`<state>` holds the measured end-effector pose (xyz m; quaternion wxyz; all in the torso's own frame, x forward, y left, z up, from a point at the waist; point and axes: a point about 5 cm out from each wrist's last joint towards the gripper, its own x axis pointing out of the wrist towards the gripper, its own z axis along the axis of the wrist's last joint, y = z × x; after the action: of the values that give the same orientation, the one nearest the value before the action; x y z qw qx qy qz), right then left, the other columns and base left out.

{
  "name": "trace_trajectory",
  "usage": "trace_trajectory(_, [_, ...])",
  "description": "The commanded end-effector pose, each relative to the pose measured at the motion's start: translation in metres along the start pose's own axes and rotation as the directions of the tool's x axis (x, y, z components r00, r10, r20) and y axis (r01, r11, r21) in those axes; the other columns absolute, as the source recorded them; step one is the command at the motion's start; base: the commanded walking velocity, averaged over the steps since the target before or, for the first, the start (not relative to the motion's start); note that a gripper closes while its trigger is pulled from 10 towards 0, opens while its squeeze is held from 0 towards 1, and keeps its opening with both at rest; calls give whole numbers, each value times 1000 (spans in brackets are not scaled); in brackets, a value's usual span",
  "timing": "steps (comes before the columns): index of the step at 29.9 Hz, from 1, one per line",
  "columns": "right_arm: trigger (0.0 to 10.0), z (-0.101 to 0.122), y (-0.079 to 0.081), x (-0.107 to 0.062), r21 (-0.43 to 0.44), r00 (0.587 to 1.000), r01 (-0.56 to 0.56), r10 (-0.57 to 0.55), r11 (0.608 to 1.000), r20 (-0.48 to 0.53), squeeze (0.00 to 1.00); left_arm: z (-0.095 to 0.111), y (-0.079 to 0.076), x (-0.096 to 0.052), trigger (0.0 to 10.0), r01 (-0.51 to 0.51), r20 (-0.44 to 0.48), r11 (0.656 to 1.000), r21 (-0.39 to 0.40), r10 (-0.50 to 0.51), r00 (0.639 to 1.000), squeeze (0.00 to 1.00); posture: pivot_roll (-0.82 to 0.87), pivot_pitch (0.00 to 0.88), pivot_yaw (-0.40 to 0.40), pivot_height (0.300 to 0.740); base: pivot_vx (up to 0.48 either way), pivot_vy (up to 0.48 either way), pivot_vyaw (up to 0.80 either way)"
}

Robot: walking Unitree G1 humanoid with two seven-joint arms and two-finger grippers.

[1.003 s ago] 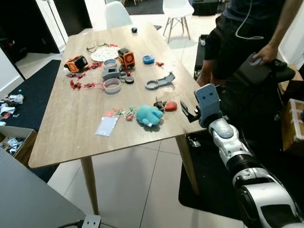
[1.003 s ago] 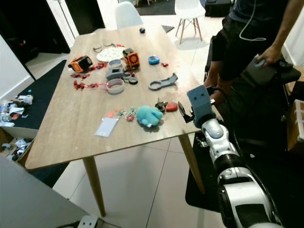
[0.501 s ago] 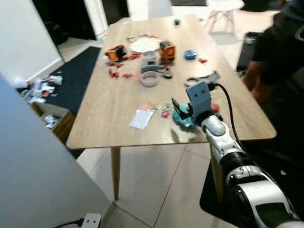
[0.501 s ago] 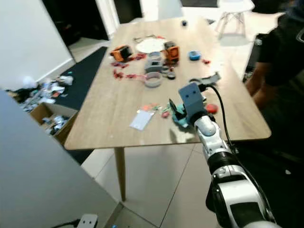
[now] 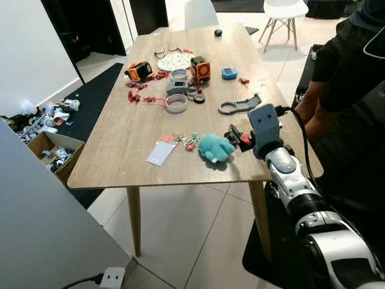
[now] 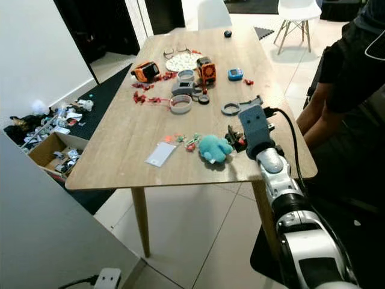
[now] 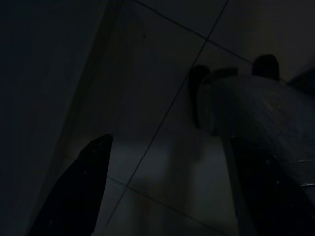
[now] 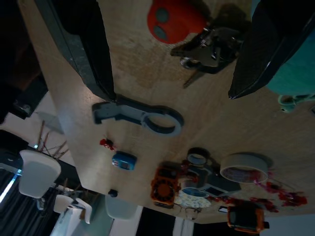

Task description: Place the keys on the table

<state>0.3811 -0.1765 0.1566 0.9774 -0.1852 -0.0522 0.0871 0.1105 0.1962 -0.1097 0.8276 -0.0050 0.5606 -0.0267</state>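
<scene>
— Keys [image 8: 209, 46], where are they lying?

— Flat on the wooden table [image 5: 126, 144], near its right edge, touching a round red fob [image 8: 175, 20] and just beside the teal plush toy [image 5: 215, 147]. The right gripper [image 8: 167, 54] hovers over them with fingers wide apart, holding nothing.

— How would they handle, you think?

— Probably a small stiff bunch of metal, light but loose, so the pieces can swing and slip. I would take the thick middle where the ring gathers them, not one thin blade.

— And the other arm?

— The left gripper [image 7: 167, 196] hangs idle above the floor tiles, fingers spread and empty
</scene>
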Motion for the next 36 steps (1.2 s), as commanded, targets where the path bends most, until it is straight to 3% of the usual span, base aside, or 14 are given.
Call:
trace_trajectory(1, [10000,-5,4,0,4,999,-2,2,1000,-33,0,-11,-3,-1,10000,20,-40,1000,-5,-20,999,0,-109,89,98,740,0,0,0])
trace_trajectory(6, [10000,-6,3,-1,2,999,1,-1,1000,-36,0,-10,-4,-1,10000,43,-38,999,2,-43,998,0,-112,88,99,740,0,0,0])
trace_trajectory(13, [10000,-7,2,-1,-5,999,7,-8,1000,-43,0,-10,-5,-1,10000,48,-44,999,9,-48,998,0,-114,84,98,740,0,-454,0])
trace_trajectory(15, [10000,-8,0,-1,-13,998,20,-20,1000,-58,0,-10,-5,-1,10000,37,-34,999,-23,-37,999,0,-114,84,98,740,0,0,0])
trace_trajectory(21, [10000,-9,-2,-2,-29,997,26,-28,999,-66,0,-9,-4,-1,10000,34,-35,999,-4,-34,999,0,-114,84,98,740,0,0,0])
trace_trajectory(24, [10000,-8,0,-2,-77,998,-33,28,996,-59,0,-10,-4,-1,10000,36,-35,999,-5,-36,999,0,-114,84,98,740,0,0,0])
trace_trajectory(29, [10000,-4,7,-1,-46,993,-117,116,992,-24,0,-9,-4,0,10000,36,-35,999,-4,-36,999,0,-114,87,100,740,0,0,0])
trace_trajectory(30, [10000,-1,9,-2,-28,990,-144,145,989,1,812,-9,-4,0,10000,36,-35,999,-3,-36,999,0,-114,87,100,740,0,0,0])
trace_trajectory(31, [10000,3,11,-2,13,983,-182,182,983,30,1000,-9,-4,0,10000,39,-38,999,0,-39,999,0,-114,87,100,740,0,0,0])
trace_trajectory(36, [10000,8,14,-2,61,967,-249,245,966,70,1000,-9,-4,0,10000,41,-44,999,13,-41,998,0,-114,87,100,740,0,0,0])
